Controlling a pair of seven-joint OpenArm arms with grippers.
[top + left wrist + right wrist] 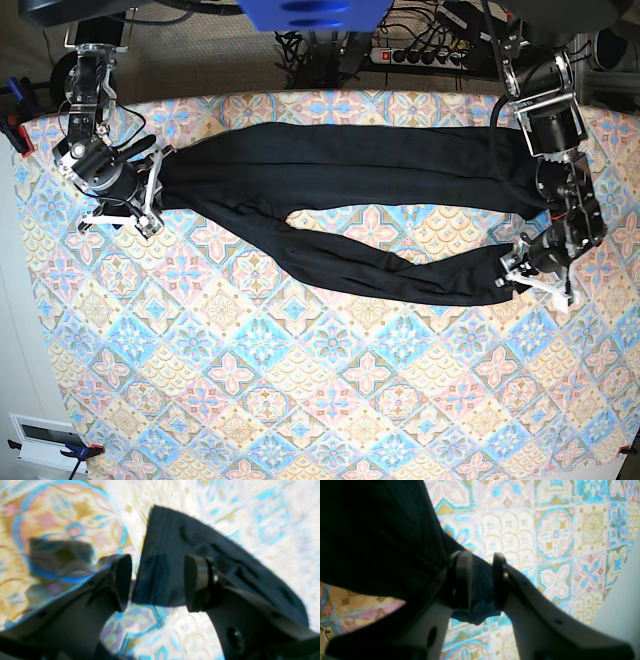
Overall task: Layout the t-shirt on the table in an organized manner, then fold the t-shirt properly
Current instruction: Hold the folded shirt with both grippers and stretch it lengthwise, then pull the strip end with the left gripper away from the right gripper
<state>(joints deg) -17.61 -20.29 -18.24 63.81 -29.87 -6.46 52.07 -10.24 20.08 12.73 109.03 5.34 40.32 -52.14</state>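
Limp, light t-shirt sags — grip hems. Right fingers part open above it; left fingers apart, cloth below.

No legible text or labels.

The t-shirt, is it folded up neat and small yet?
No, the t-shirt is stretched long across the table, twisted into two black strands with a gap between them.

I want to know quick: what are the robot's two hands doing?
Left gripper: part open, moving above the t-shirt.
Right gripper: part open above the t-shirt.
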